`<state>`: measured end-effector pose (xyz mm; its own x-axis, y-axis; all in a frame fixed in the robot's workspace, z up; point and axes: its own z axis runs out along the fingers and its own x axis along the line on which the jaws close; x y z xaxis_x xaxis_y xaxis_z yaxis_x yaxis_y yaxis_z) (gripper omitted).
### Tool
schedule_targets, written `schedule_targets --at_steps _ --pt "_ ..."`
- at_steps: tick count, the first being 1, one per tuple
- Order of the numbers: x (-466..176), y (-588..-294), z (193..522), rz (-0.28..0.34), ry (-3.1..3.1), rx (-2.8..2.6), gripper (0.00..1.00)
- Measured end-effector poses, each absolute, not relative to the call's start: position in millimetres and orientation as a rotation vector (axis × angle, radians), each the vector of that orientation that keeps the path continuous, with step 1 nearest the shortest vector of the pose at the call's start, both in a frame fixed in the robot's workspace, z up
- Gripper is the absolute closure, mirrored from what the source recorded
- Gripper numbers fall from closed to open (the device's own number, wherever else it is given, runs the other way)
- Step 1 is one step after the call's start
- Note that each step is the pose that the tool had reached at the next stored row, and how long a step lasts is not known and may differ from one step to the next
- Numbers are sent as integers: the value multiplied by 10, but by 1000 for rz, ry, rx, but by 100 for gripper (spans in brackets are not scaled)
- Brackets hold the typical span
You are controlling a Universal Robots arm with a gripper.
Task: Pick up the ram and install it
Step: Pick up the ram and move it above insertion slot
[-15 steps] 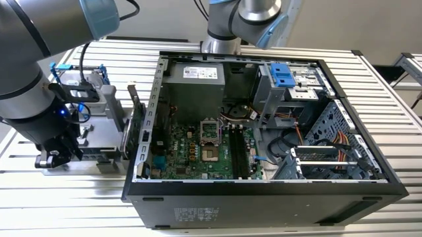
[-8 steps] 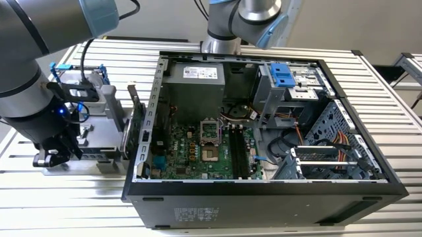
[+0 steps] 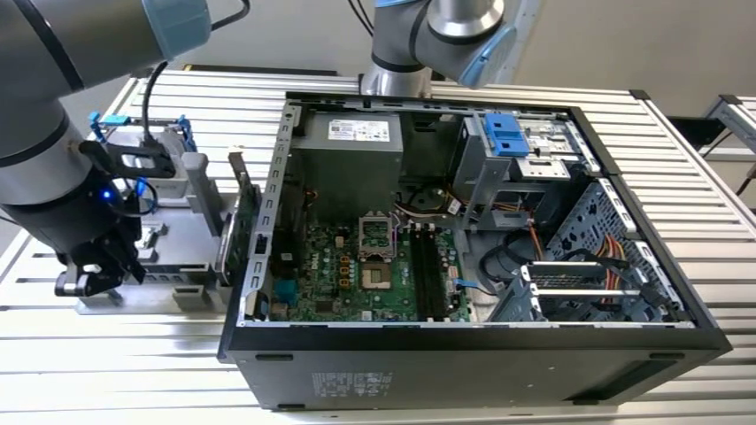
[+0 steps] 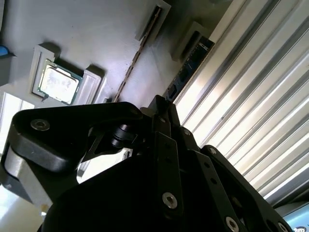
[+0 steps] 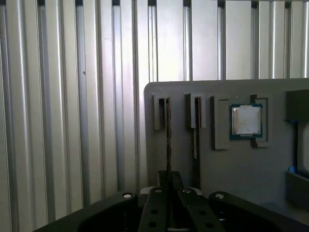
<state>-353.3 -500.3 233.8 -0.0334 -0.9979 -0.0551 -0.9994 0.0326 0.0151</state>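
The ram (image 5: 168, 140) is a thin dark stick standing on edge in the slot nearest the edge of a grey parts tray (image 5: 241, 164). In the second wrist view the ram (image 4: 189, 62) runs along the tray's edge toward my fingertips. My gripper (image 5: 169, 181) is down over one end of the stick, its two fingers drawn close together on either side of it. In the exterior view the gripper (image 3: 85, 282) is low over the tray (image 3: 177, 297), on the exterior view's left of the open computer case (image 3: 473, 354).
A second thin stick (image 5: 195, 145) stands in the neighbouring slot, and a processor chip (image 5: 245, 121) lies in a recess beyond. A green card (image 3: 243, 221) stands upright between tray and case. Long black slots (image 3: 428, 274) sit on the motherboard. The table is ribbed aluminium.
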Motion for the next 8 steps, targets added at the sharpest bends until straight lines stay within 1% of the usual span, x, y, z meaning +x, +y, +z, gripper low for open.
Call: schedule_targets --at_steps 8 --pt "-3533 -5003 2417 77 2236 -2164 100"
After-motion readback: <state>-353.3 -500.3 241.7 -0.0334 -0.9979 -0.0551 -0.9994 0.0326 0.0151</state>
